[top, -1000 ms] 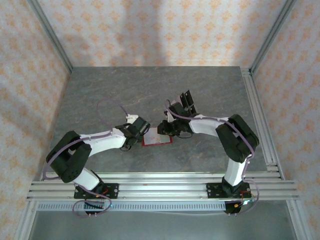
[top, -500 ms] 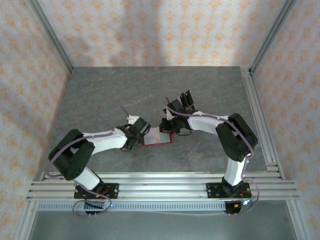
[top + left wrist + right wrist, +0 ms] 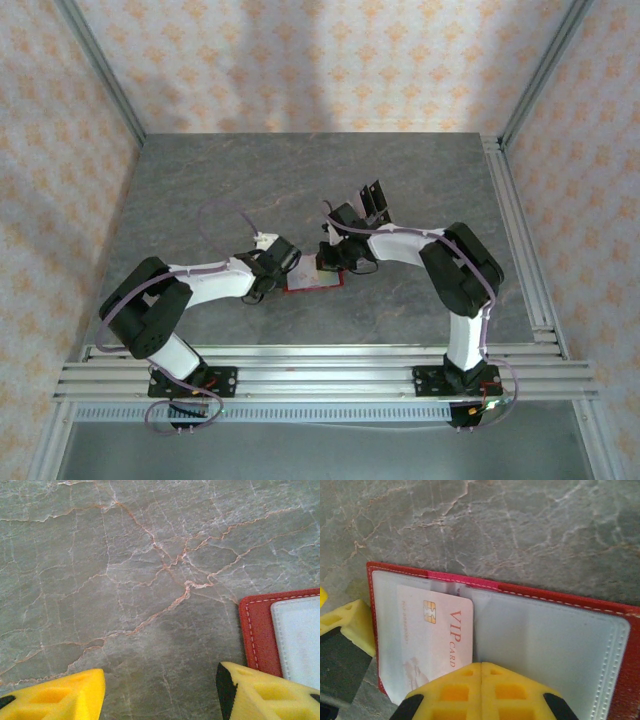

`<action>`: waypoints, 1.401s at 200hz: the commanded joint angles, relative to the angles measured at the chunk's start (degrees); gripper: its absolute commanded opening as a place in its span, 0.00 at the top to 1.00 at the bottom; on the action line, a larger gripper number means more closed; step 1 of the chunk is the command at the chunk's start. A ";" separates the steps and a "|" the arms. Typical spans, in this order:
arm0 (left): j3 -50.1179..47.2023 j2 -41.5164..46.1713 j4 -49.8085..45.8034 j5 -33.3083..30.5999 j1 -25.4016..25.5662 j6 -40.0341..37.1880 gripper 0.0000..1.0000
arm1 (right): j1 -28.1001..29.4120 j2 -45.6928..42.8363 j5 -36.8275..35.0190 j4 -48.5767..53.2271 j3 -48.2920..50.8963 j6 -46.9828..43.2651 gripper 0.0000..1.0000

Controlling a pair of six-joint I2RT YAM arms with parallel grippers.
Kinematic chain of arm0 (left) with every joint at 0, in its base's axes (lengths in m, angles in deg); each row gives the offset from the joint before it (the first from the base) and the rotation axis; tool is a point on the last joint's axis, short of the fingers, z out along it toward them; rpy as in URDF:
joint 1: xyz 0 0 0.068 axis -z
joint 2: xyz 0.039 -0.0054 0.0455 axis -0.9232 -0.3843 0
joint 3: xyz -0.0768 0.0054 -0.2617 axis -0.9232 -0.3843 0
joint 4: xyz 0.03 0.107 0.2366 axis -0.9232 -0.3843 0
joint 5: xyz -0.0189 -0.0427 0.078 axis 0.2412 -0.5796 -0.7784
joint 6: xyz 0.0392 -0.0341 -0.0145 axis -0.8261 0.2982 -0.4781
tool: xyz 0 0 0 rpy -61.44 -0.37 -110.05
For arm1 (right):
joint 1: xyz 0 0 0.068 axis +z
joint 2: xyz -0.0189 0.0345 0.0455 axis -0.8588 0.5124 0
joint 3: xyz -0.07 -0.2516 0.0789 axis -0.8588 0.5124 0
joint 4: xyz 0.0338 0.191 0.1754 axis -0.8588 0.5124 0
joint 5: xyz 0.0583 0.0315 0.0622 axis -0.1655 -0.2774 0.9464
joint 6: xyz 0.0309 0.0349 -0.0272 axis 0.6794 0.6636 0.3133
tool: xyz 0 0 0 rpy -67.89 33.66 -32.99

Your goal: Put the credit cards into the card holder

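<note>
A grey, veined marble tabletop [image 3: 200, 190] sits inside papered walls [image 3: 300, 60], with both arms bolted to the metal rails [image 3: 320, 370] at its near edge. From there each arm folds at the elbow and reaches inward, so the two wrists converge low over the middle of the slab. Between them lies the card holder [image 3: 312, 280], red and spread open flat. The left pincer [image 3: 160, 680] hangs wide over bare stone, its right-hand finger [image 3: 260, 695] just beside the holder's stitched red corner. The right pincer [image 3: 481, 666] has its yellow tips pressed together over the holder's middle, right at the lower corner of the credit card [image 3: 437, 630]; whether they nip that card I cannot tell. The card lies in the holder's left pocket, its far edge tucked under the pocket's lip (a gold chip shows, and red lettering reads "VIP CARD"). Farther back, just beyond the right wrist, two dark cards [image 3: 372, 198] stand tilted on the tabletop.
</note>
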 commanded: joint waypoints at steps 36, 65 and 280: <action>-1.35 -0.70 1.38 -0.63 0.38 0.56 0.39 | 1.69 1.73 0.25 0.05 -2.82 0.15 0.99; -1.55 -0.71 1.43 -0.53 0.38 0.58 0.39 | 2.30 2.78 1.02 -0.69 -3.60 1.03 0.99; -2.08 -0.08 1.17 -0.95 0.38 0.88 0.38 | 0.66 -1.76 -4.21 2.30 0.25 0.16 0.94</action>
